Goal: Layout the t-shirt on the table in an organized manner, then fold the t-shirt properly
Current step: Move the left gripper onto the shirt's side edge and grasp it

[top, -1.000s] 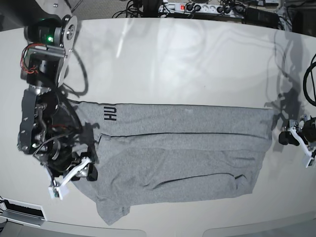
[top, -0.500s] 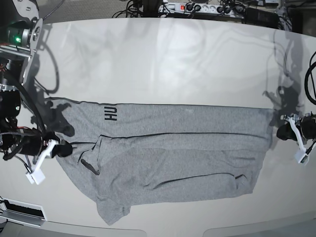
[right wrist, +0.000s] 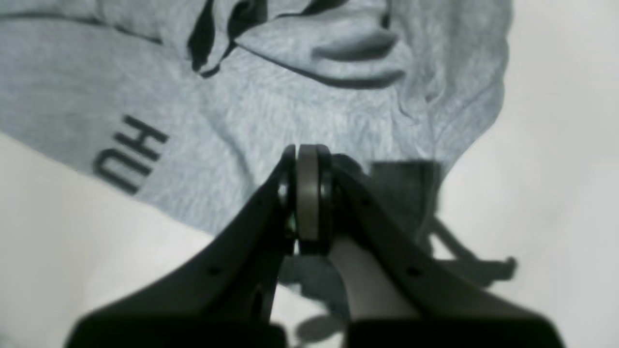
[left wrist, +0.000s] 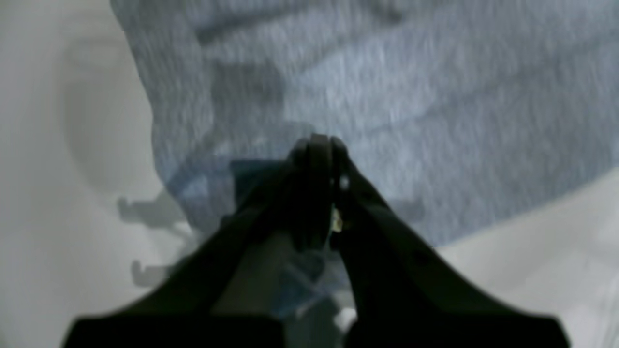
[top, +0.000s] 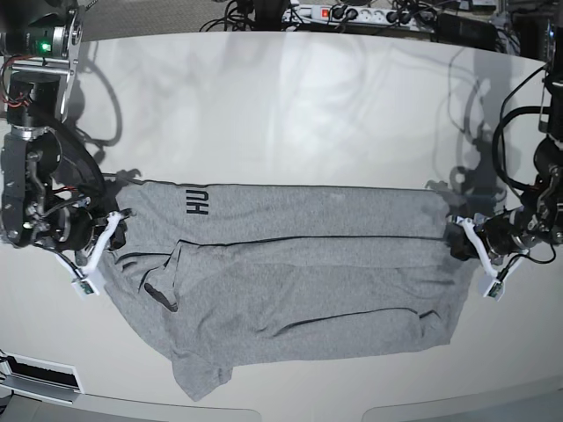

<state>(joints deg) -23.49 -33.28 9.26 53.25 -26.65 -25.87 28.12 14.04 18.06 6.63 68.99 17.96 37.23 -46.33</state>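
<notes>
The t-shirt [top: 299,281] is a soft, matt heather-grey knit cloth with a fine speckled weave, creased in shallow folds across the middle of the base view. Its black lettering [right wrist: 129,154] looks flat and printed, and its hems show a darker inner edge [right wrist: 203,34]. The table [top: 290,105] is a smooth, glossy white surface that mirrors cables and shadows along the upper part of the frame. The fingers [right wrist: 387,251] of the right gripper [right wrist: 305,193] look like matt black plastic.

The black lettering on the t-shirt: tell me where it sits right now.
In the base view the black lettering lies near the t-shirt's upper left, along its far edge, close to the right gripper.
</notes>
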